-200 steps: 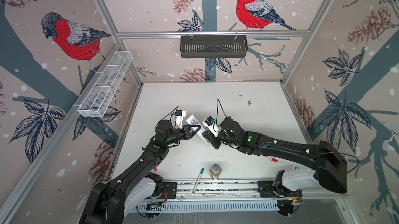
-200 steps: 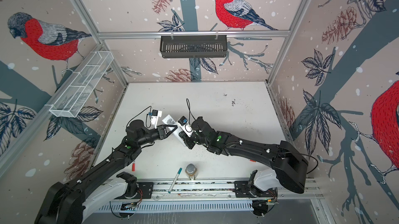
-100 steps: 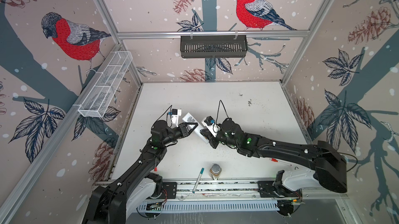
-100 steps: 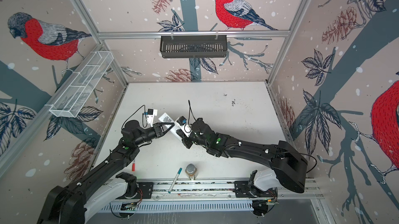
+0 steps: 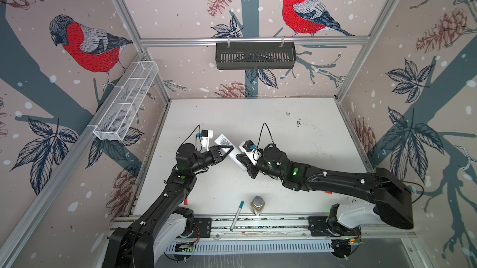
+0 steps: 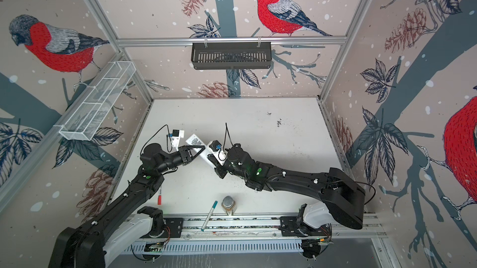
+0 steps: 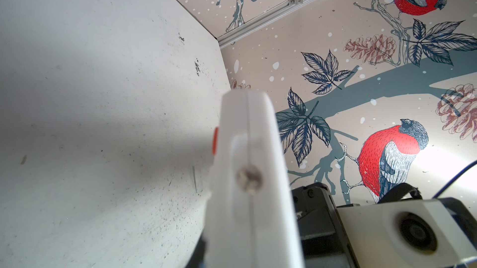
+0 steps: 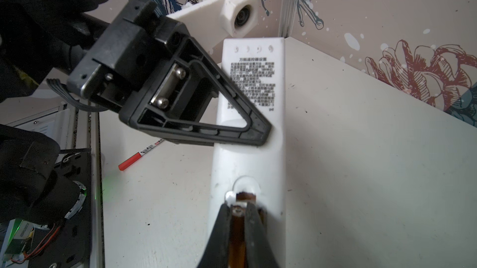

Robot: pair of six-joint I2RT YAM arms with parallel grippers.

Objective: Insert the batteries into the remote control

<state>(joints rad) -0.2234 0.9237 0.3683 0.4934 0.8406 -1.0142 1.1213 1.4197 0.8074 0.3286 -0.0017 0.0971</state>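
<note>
**Bird-print walls, white surface (image 5: 284, 130): two arms meet left of centre**

In both top views the left gripper (image 5: 231, 148) is clamped across the white remote control (image 5: 224, 140). The remote slants between the arms with its printed label facing up. The right gripper (image 5: 240, 157) is closed at the remote's nearer end, but what it holds is hidden here. Near the front edge a teal-capped marker (image 5: 237, 215) lies just beside a lidded jar (image 5: 257, 204). A red-capped marker (image 6: 159, 197) lies by the left arm.

The left wrist view shows the remote edge-on and blurred, raised above the surface, with an orange button (image 7: 214, 141) on its side.

In the right wrist view the left gripper's triangular finger (image 8: 247, 124) presses on the remote's printed back. The right gripper's fingers (image 8: 222, 217) pinch an amber battery (image 8: 236, 235), whose pale end meets a rounded notch in the remote.
</note>
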